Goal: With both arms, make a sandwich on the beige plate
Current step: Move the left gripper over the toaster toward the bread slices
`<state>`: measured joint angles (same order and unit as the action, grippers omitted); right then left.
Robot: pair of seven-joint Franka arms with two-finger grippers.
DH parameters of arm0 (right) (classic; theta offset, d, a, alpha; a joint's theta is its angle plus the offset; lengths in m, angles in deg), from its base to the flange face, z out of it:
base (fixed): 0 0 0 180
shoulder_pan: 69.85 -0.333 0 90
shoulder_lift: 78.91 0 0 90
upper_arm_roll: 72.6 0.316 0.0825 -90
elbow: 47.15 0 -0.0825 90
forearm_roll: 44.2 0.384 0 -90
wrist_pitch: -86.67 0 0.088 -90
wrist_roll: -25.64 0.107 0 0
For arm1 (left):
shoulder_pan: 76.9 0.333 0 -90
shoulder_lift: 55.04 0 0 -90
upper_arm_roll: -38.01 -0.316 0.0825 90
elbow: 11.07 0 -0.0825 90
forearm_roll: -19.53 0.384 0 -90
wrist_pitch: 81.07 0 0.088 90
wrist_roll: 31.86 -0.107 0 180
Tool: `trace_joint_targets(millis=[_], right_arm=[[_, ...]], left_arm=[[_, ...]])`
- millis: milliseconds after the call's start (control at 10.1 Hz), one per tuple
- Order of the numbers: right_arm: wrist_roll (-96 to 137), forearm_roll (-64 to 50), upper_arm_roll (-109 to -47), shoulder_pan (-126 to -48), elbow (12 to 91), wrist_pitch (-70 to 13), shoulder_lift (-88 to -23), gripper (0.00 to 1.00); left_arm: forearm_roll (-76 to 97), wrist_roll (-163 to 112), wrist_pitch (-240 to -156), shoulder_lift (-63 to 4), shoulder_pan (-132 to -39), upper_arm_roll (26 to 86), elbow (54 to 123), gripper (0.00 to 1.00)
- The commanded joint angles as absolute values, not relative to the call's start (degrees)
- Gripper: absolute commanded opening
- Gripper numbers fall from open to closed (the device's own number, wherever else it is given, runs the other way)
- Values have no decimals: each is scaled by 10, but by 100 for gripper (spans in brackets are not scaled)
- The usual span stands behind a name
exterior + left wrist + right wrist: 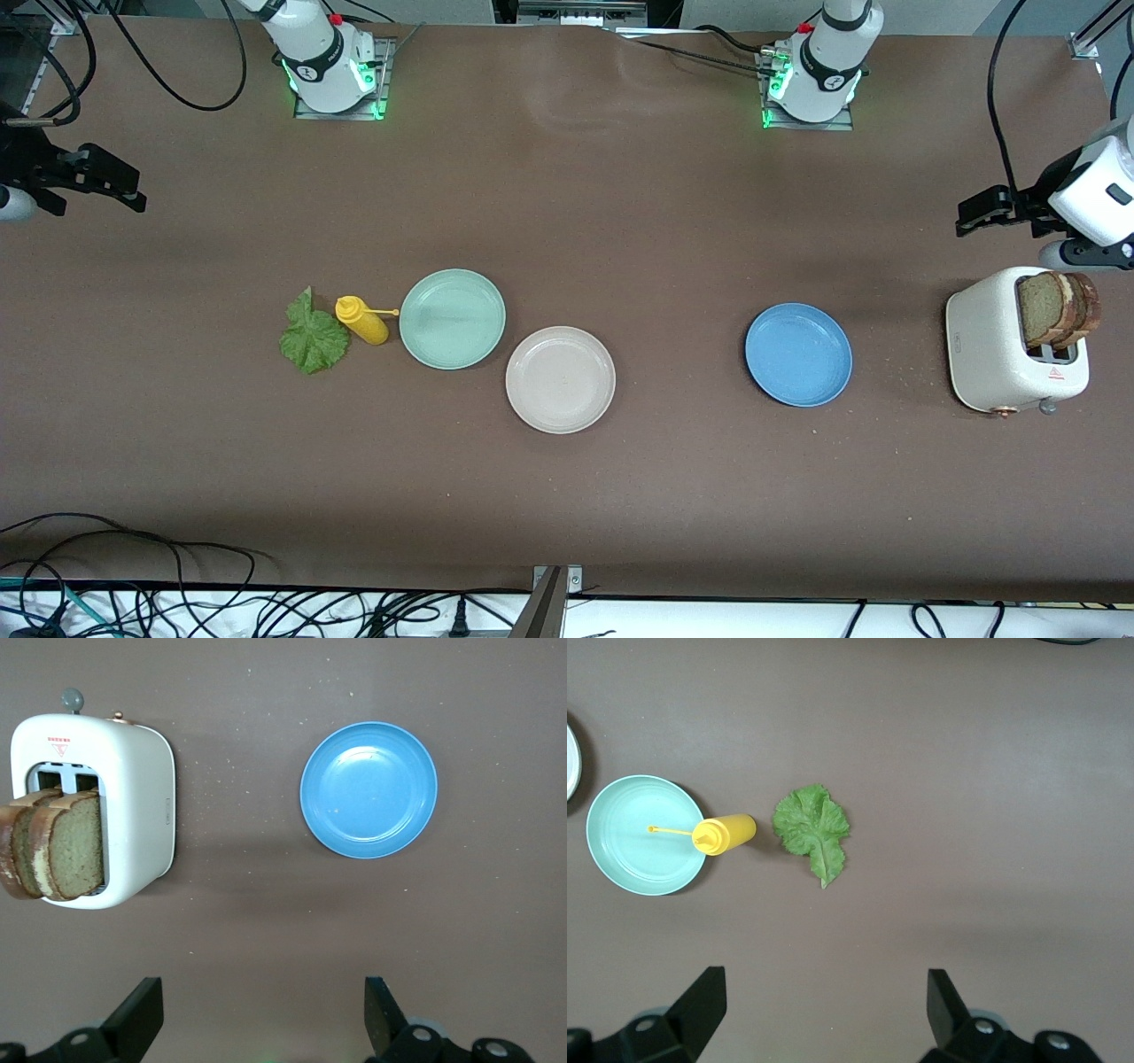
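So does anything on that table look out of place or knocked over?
Yes: the yellow squeeze bottle lies on its side, its thin nozzle poking over the green plate rim. The lettuce leaf sits on the bare table beside it.

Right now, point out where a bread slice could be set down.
Free: the empty beige plate; bare table between it and the blue plate; between blue plate and toaster. Crowded: lettuce leaf, mustard bottle and mint-green plate sit close together.
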<state>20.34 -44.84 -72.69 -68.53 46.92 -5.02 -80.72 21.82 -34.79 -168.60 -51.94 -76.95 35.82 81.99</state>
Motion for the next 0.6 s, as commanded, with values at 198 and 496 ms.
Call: trace_joint_targets(millis=[198,496], right_arm=[[203,-454,-727,-686,462,-43,-808,100],[203,-454,-727,-686,462,-43,-808,100]], left_arm=[[248,-424,-1702,-485,-717,362,810,100],[248,-491,-1756,-448,-674,362,812,100]])
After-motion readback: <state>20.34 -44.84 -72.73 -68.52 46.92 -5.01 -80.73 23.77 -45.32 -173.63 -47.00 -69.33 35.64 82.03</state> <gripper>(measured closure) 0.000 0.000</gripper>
